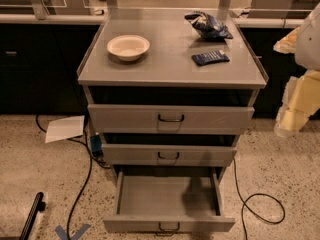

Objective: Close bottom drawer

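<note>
Bottom drawer (169, 199) sits lowest in the shot, pulled way out, with a bare grey tray and its little dark handle (169, 227) facing you. So I'd say nothing's done yet and the whole push is still left. Your end effector (288, 120) hangs off to the right of the bench (170, 69), higher than the top drawer (125, 119) and well apart from that handle. It's spread wide open. You'd need to drop it down in front of the low front panel, then shove straight back.
</note>
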Tool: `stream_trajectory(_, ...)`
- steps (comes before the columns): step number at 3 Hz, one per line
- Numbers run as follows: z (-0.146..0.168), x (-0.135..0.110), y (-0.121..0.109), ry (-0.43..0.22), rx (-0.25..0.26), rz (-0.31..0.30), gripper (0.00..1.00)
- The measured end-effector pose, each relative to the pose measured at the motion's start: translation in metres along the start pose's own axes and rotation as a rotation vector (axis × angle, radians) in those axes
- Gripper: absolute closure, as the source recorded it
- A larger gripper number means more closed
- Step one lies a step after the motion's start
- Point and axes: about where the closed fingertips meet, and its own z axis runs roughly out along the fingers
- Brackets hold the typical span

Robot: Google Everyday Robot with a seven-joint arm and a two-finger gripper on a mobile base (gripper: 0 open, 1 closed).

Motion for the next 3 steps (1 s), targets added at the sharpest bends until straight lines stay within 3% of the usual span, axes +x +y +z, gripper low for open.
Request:
stream_trajectory(1, 0.003, 0.001, 0.0, -0.013, 0.014, 0.01, 0.0)
stream_trajectory(2, 0.022, 0.006, 0.006, -0.046, 0.041, 0.057, 0.0)
stream_trajectory(3, 0.058, 0.007, 0.009, -0.094, 0.026, 0.111, 0.0)
